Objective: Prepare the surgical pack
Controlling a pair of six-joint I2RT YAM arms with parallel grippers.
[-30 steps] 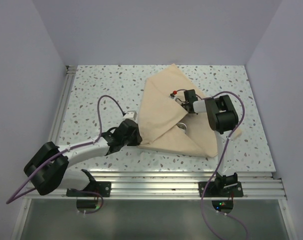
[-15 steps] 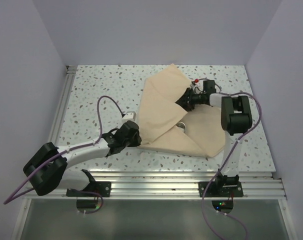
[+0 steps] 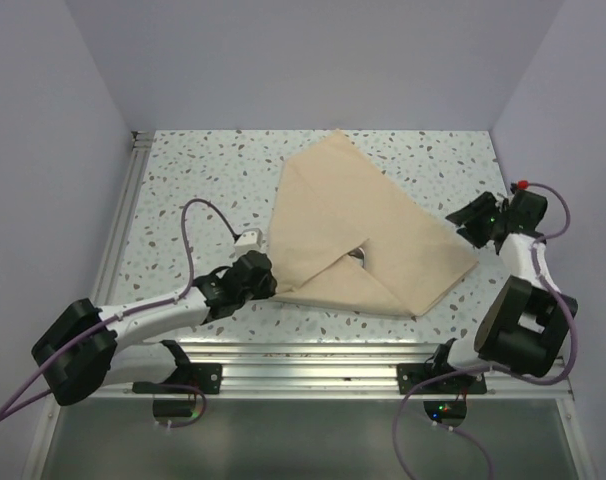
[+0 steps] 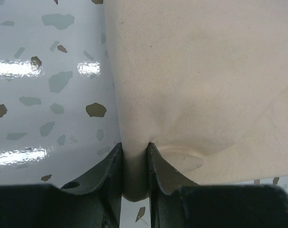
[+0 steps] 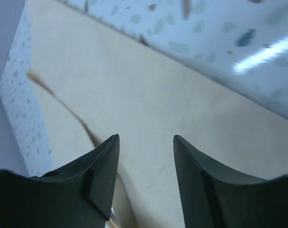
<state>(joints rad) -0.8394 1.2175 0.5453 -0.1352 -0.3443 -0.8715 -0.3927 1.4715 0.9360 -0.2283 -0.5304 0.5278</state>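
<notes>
Tan cloth (image 3: 353, 215) lay folded mid-table (image 3: 198, 170), a metal piece (image 3: 361, 255) showing in its gap. Left gripper (image 4: 134, 171) pinched the cloth's near-left corner; right gripper (image 5: 146, 142) hung wide apart and empty at its right edge.

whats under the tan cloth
Only a small shiny metal bit peeks out where the folded flaps of the cloth meet; whatever else lies beneath is covered.

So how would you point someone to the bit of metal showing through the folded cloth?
Start from the speckled table and find the large tan cloth folded across its middle. Follow the cloth toward its near edge, to where two flaps cross and leave a small dark gap; the metal piece glints inside it. It is the only shiny, non-tan spot on the cloth.
</notes>
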